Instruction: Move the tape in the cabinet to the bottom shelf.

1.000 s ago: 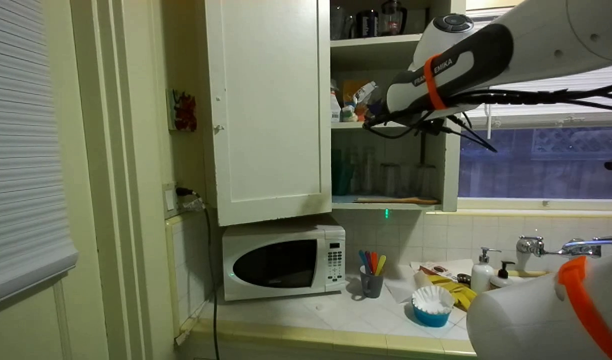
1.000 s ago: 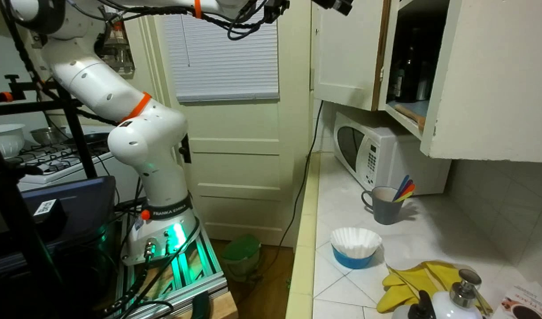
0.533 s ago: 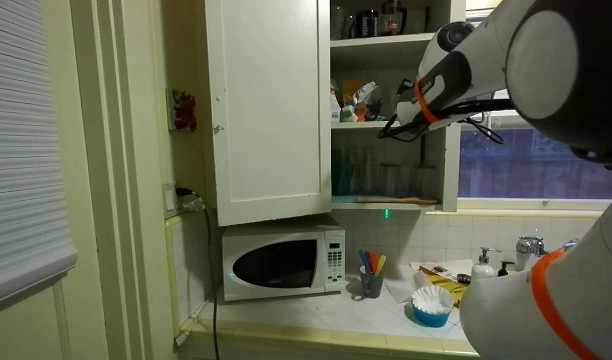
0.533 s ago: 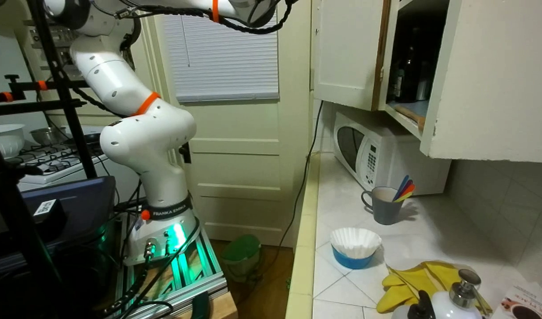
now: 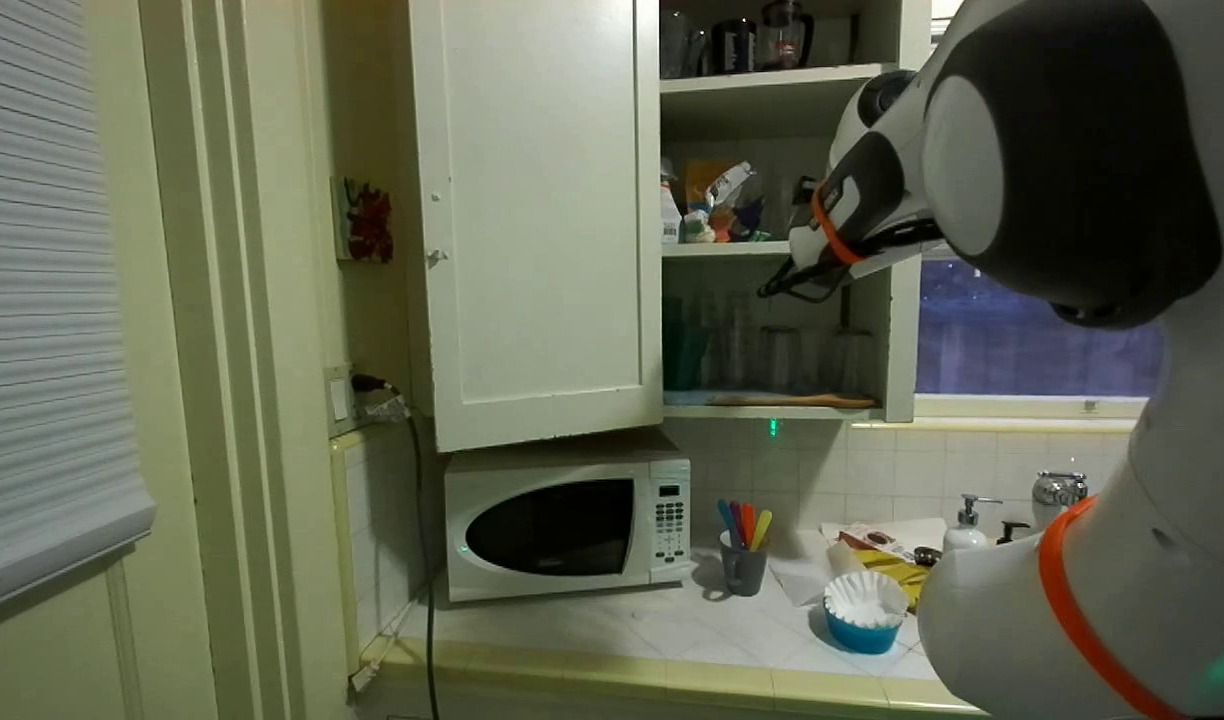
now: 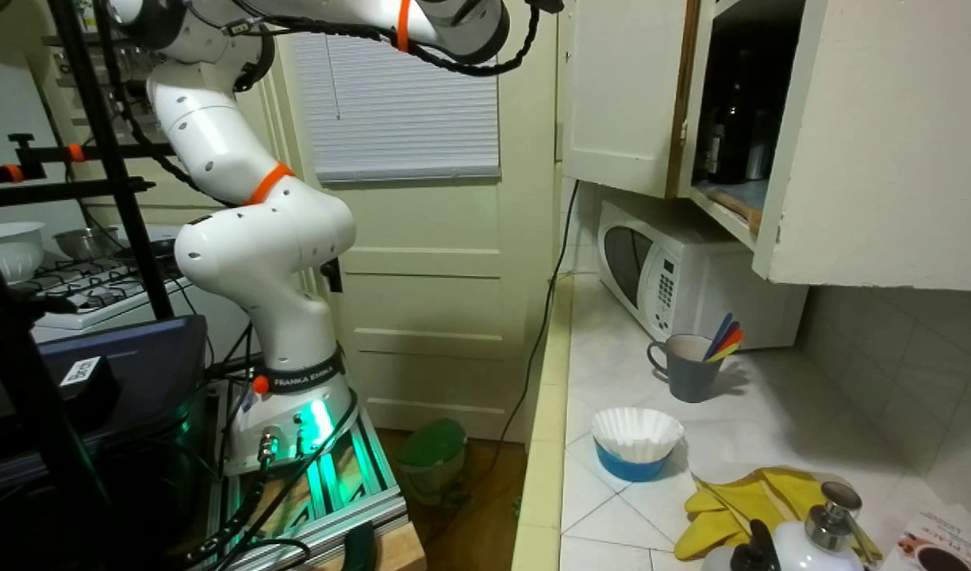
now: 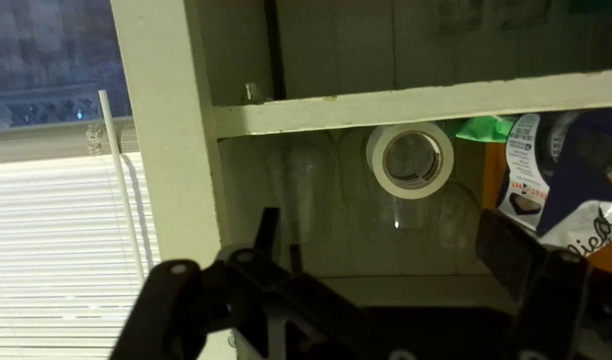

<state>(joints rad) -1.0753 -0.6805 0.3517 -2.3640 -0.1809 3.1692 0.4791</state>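
Tape [image 7: 377,159]: on edge on the middle shelf [image 7: 311,115] of the cabinet [image 5: 903,370], shown upside down in the wrist view. Lined up there with the gap of the pincer [image 7: 378,222], pictured just above it, touching neither of two black fingers [image 7: 267,230] spread wide apart. Ring-shaped, cream-white and smooth, with brownish marks inside the core. Flanked on one side by crinkled packets [image 7: 486,129], green and white; backed by clear rounded shapes [image 7: 306,175], too dim to name. On the bottom shelf [image 5: 732,411], clear glasses [image 5: 780,360] and a wooden piece [image 5: 822,401] lying flat. Down on the table [image 5: 592,635], inside a gray mug [image 5: 742,575], slim handles [image 5: 762,530] in blue, purple, red and yellow; inside a blue bowl [image 6: 630,469], white paper liners [image 6: 636,434], thin and fluted.
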